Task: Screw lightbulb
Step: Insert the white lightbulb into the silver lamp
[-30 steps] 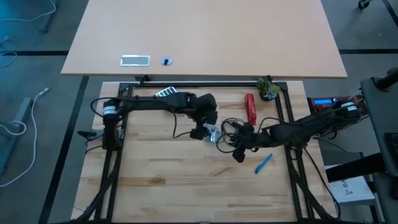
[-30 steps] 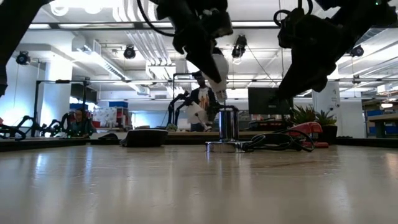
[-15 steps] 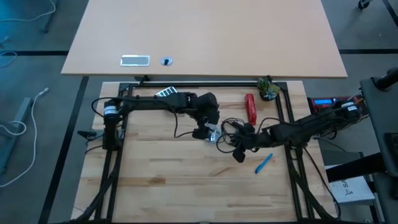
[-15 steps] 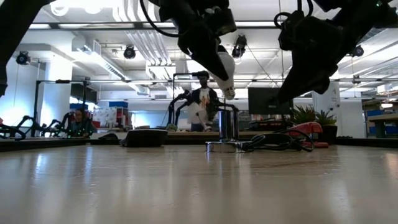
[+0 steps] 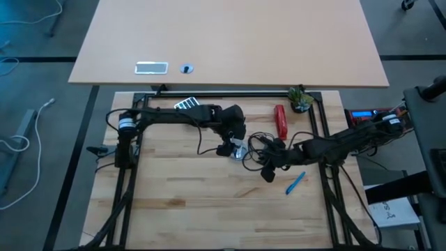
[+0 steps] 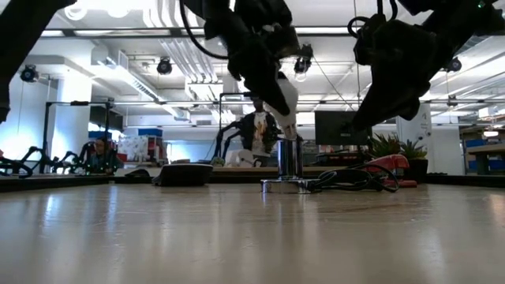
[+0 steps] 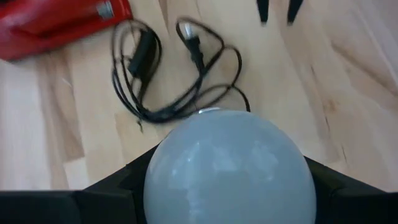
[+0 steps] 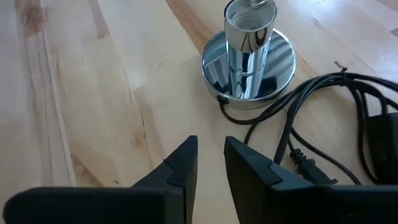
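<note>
The lightbulb (image 7: pixel 227 165), a whitish frosted globe, fills the left wrist view, and my left gripper (image 6: pixel 268 75) is shut on it. In the low view the bulb (image 6: pixel 284 99) slants down, its narrow screw end (image 6: pixel 289 132) right at the top of the shiny silver socket (image 6: pixel 289 160). Whether they touch I cannot tell. The socket (image 8: pixel 249 37) stands upright on its round base near the table's middle. My right gripper (image 8: pixel 211 155) hovers to the socket's right, its fingers a narrow gap apart with nothing between them. My left gripper pinches the bulb's globe between its two fingers, one on each side (image 7: pixel 155 180). The fingers (image 7: pixel 127 183) come slanting down from the table's left. The bulb hangs tilted, clear of the table, screw end lowest, over the socket.
A tangled black cord (image 5: pixel 259 148) lies right of the socket. A red stapler (image 5: pixel 280 120) and a small plant (image 5: pixel 300 99) are at the far right, and a blue pen (image 5: pixel 295 183) lies near the right arm. Bare wood stretches toward the near edge.
My left gripper has sunk a little with the bulb, whose screw end has come down to the socket's top.
</note>
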You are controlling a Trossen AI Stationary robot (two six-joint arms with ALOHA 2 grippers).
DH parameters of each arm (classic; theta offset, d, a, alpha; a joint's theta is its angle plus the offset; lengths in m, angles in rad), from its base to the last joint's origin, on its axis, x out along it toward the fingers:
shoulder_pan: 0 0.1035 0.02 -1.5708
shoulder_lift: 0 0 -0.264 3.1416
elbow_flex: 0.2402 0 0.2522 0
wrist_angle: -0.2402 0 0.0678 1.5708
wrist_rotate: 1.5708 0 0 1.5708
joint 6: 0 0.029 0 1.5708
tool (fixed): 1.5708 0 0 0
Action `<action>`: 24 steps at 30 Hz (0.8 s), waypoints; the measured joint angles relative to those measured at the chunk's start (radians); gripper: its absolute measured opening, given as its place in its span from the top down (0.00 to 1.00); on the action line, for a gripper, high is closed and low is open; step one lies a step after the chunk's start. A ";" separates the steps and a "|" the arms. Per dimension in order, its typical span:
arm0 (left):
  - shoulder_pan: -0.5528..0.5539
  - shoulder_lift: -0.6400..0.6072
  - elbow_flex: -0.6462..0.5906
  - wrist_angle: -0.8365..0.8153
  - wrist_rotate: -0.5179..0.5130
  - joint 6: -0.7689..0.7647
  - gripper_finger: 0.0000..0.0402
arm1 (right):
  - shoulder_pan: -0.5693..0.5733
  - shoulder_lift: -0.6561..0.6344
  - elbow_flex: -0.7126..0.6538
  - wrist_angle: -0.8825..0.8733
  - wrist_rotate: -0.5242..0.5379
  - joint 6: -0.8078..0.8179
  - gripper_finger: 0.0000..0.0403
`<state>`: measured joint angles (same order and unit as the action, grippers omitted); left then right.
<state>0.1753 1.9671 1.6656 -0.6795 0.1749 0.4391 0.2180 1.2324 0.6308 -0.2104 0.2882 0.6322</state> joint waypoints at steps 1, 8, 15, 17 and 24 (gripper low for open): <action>0.000 0.000 0.000 0.000 0.000 -0.001 0.42 | 0.000 0.000 0.000 0.000 0.000 0.000 0.82; 0.006 -0.004 -0.008 0.001 0.002 -0.014 0.42 | 0.000 0.000 0.000 0.001 0.000 -0.001 0.85; 0.007 -0.005 -0.014 0.007 0.028 -0.030 0.42 | 0.000 0.000 0.000 0.003 0.000 -0.001 0.82; 0.007 -0.005 -0.017 0.012 0.028 -0.034 0.42 | 0.000 0.000 0.000 0.003 0.000 -0.002 0.81; 0.008 -0.005 -0.071 0.068 0.028 -0.039 0.42 | 0.000 0.000 0.000 0.005 0.000 -0.003 0.83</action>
<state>0.1837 1.9625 1.5948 -0.6118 0.2026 0.4000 0.2180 1.2324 0.6304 -0.2058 0.2882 0.6289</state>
